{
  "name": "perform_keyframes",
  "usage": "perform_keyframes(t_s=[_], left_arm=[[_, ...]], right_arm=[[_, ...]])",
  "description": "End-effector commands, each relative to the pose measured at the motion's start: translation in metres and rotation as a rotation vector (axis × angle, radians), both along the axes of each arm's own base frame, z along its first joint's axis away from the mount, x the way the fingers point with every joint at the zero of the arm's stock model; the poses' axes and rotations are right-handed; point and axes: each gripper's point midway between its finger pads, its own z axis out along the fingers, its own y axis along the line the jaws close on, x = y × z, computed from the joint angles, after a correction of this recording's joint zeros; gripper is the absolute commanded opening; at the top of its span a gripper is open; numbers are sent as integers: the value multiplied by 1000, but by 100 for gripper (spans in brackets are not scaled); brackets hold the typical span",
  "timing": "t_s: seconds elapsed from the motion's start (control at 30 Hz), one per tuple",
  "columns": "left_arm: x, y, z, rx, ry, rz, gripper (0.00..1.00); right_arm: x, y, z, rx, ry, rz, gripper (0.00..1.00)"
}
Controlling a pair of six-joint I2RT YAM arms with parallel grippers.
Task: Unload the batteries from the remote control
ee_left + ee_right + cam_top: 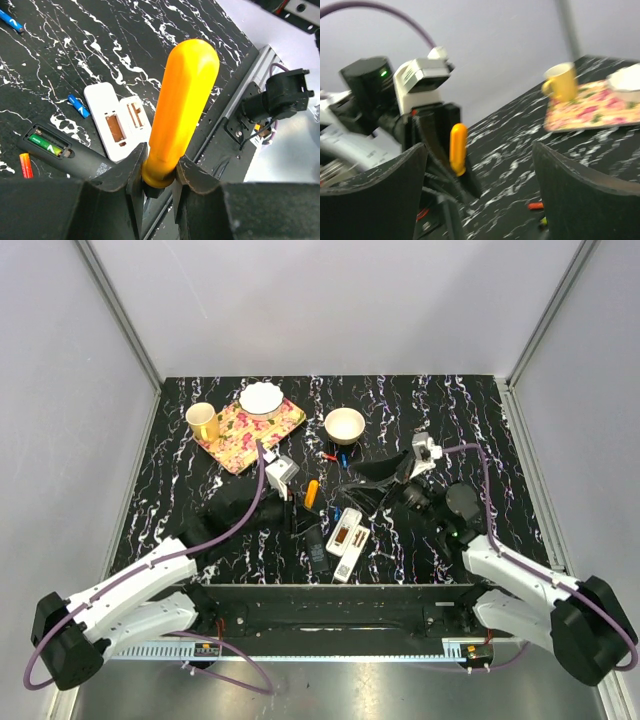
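The left gripper clamps the orange-handled tool. The right gripper stands wide and empty. The white remote appears unloaded, with a loose blue cell at its 9 o'clock. A green battery sits in the black remote at its 8 o'clock and is not yet removed.

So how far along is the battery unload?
Done: the white remote lies open and its bays look empty; a blue battery lies loose beside it.
In hand: the left tool is shut on the orange-handled screwdriver; the right tool is open and empty.
Left: the black remote has a green battery in its open bay.
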Motion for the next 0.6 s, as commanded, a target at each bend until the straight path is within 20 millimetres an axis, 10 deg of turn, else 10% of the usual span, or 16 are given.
perform_keyframes(t_s=[0.0, 0.57], left_arm=[[-14, -5, 36, -81, -64, -88, 0], [-20, -19, 47, -101, -50, -176, 0]], right_arm=[[-46, 24, 16, -5, 0, 350, 87], [-49, 63, 17, 40, 45, 512, 67]])
